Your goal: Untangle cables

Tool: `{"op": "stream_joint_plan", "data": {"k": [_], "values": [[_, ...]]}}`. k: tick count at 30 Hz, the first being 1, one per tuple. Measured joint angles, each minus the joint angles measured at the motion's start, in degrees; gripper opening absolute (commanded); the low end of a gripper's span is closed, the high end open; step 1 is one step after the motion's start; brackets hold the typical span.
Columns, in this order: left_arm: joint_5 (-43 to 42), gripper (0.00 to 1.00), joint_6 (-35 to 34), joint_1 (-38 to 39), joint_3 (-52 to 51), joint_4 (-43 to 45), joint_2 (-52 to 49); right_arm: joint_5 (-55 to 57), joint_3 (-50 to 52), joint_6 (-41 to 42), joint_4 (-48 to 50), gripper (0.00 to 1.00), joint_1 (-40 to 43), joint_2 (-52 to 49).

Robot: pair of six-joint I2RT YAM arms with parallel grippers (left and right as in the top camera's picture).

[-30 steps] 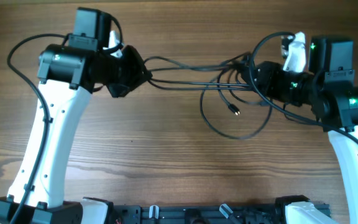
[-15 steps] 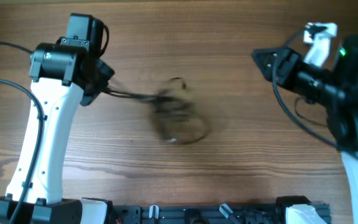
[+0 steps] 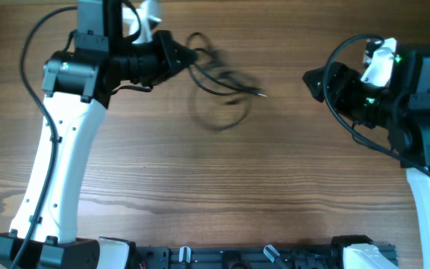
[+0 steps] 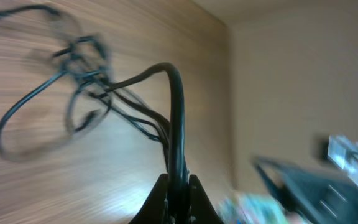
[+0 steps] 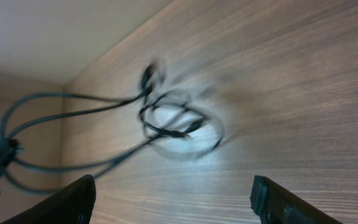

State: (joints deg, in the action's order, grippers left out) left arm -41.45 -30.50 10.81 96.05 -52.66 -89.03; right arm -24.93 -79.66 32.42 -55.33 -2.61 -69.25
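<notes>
Since a second ago the right hand has let go of the bundle that was stretched between the two arms, and it now sits back on the right side of the worktop, well apart from the cords. Its fingers stand spread wide in the right wrist view, with only bare wood between them. Meanwhile the left hand has swung up toward the far edge of the worktop, carrying the cables with it; half a second ago the tangle trailed lower, near the middle. That hand is pressed together on the cables: in its wrist view the two fingertips pinch a black cord that rises between them, bends over and runs off into the knot. From the overhead view the rest of the bundle hangs out to the right of the left hand as smeared, blurred loops, one thin end pointing right. How many cords are in the knot cannot be told.
</notes>
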Motion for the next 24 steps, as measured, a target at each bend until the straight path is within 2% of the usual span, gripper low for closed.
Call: {"op": "stream_joint_plan", "data": {"k": [5, 9, 10, 13, 19, 24], "values": [[-14.3, 0.04, 2.7, 5.1, 0.0, 4.7, 0.0, -1.0, 0.0, -2.3, -0.6, 0.84, 0.0, -3.5], [-18.9, 0.04, 3.3, 6.9, 0.0, 6.6, 1.5, 0.4, 0.0, -3.0, -2.8, 0.72, 0.0, -8.4], [-19.6, 0.04, 3.3, 7.1, 0.0, 6.6, 2.4, 0.6, 0.0, -3.2, -2.9, 0.68, 0.0, -10.0], [-20.7, 0.04, 3.5, 7.4, 0.0, 6.6, 5.4, -0.4, 0.0, -3.4, -2.9, 0.66, 0.0, -12.6], [-19.8, 0.04, 3.5, 7.5, 0.0, 6.7, 6.5, -11.2, 0.0, -4.3, -2.8, 0.71, 0.0, -13.5], [-19.3, 0.04, 3.5, 7.9, 0.0, 6.9, 6.5, -15.1, 0.0, -4.0, -2.5, 0.71, 0.0, -13.5]]}}
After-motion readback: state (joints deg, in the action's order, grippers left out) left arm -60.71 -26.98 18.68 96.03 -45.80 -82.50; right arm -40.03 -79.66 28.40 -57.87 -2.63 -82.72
